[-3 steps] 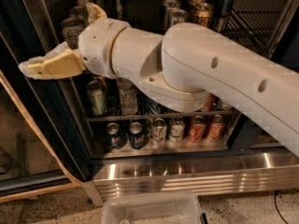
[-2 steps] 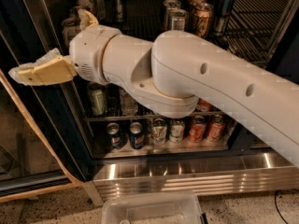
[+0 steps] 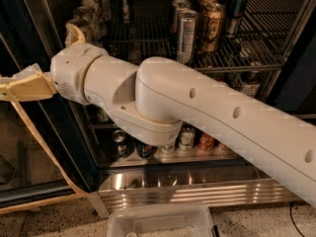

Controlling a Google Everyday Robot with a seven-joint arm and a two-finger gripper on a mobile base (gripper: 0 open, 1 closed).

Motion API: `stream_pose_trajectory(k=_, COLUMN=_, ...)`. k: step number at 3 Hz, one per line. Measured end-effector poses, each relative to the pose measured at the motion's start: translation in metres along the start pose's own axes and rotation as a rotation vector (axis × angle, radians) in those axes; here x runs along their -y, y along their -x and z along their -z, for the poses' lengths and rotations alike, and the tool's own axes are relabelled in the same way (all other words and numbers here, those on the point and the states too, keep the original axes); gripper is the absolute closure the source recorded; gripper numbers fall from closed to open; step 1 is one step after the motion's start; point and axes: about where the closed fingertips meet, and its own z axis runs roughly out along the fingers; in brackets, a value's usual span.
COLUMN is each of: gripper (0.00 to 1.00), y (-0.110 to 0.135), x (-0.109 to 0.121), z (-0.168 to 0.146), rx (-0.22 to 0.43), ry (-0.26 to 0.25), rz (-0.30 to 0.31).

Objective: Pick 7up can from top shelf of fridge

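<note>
Gripper (image 3: 15,89) is seen at the far left, outside the fridge (image 3: 197,191) and partly cut off by the frame edge; jaw state cannot be told. The pale whitish shape at the gripper's upper edge is wrapping on its finger, not the 7up can. The arm (image 3: 207,112) is laid diagonally from lower right to left. The top shelf (image 3: 276,48) is crowded with cans at its centre, and bare wire is seen at upper right. A clear bin (image 3: 158,221) is seen at the bottom edge.
</note>
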Motion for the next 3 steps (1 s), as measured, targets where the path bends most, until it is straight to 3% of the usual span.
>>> stream_pose_trajectory(k=1, gripper=0.0, y=-0.004, x=-0.016, z=-0.011, rx=0.033, ry=-0.022, rz=-0.04)
stream_pose_trajectory(k=3, gripper=0.0, y=-0.003, x=-0.062, z=-0.014, rx=-0.027, ry=-0.116, rz=-0.086)
